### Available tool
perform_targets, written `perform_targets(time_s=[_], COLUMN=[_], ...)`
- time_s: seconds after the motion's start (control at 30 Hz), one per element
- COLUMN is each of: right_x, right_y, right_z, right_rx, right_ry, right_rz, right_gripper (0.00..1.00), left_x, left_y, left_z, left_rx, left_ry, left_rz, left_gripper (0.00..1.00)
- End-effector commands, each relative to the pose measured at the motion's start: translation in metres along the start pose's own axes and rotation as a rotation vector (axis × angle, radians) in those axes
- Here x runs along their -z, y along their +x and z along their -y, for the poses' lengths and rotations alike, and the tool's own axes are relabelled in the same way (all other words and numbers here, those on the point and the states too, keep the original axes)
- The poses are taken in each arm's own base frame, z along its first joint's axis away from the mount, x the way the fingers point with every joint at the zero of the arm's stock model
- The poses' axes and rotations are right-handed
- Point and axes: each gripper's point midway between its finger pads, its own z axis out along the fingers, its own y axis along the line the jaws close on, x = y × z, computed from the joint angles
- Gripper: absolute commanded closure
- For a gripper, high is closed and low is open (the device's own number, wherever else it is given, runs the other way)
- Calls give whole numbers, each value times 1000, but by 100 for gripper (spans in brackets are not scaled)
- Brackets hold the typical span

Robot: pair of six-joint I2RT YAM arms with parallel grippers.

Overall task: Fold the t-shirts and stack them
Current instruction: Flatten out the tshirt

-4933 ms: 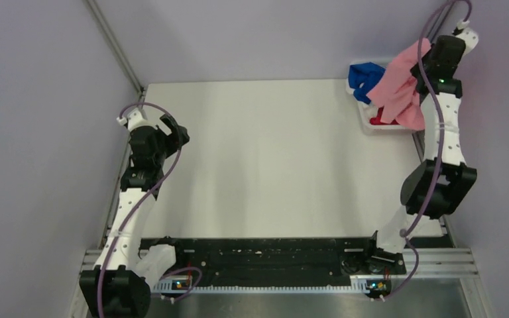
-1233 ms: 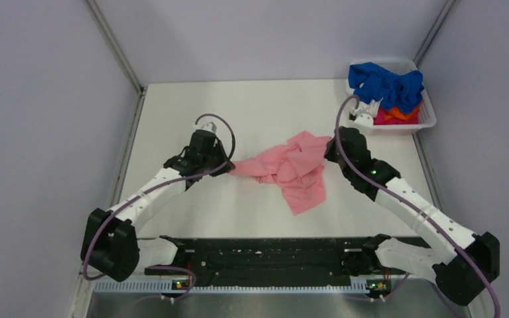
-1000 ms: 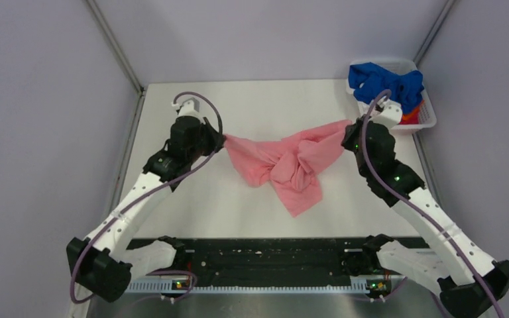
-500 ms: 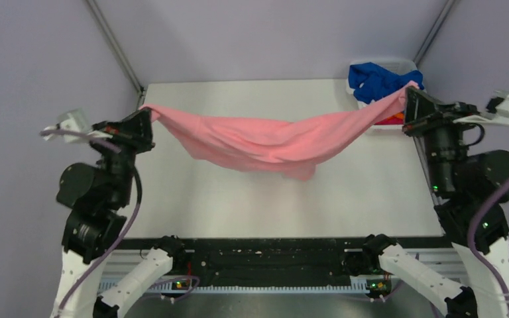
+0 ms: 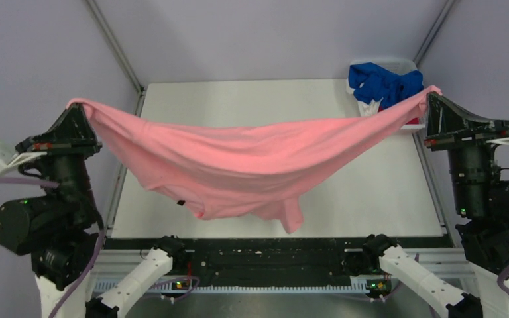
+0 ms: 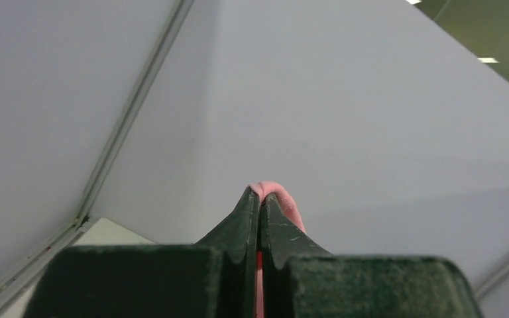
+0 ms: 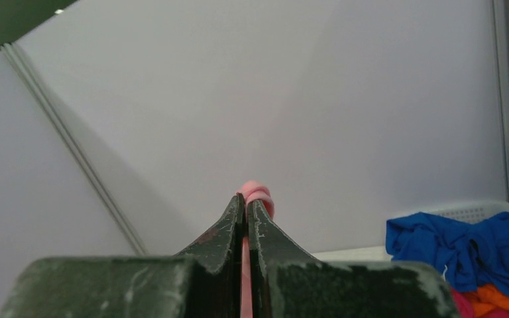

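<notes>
Over the table [image 5: 252, 99], left gripper [image 5: 75, 106] and right gripper [image 5: 431, 97] each clamp the pink shirt [image 5: 238, 159], hung mid-frame; 0 folds yet; basket [image 5: 404, 62] shirts [image 5: 381, 83], upper right, wait.

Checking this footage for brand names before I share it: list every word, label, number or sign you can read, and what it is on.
None can be read in any view. The pink t-shirt, the blue t-shirt and the white basket show no print. A small dark speck at the pink t-shirt's lower edge is too small to read.
</notes>
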Motion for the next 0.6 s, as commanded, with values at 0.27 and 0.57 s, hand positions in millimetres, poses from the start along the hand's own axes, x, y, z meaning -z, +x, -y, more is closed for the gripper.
perform_targets(time_s=[0.27,0.57], right_x=[-30,10], right_y=[286,473], right_z=[113,197], right_rx=[230,135], right_ry=[561,750], right_rz=[-486,-893], right_gripper=[100,80], left_x=[-158,-193], left_y=[283,504], left_z=[-122,-204], left_rx=[-376,-406], left_ry=[-492,-514], left_rz=[-433,-874], left_gripper=[100,14])
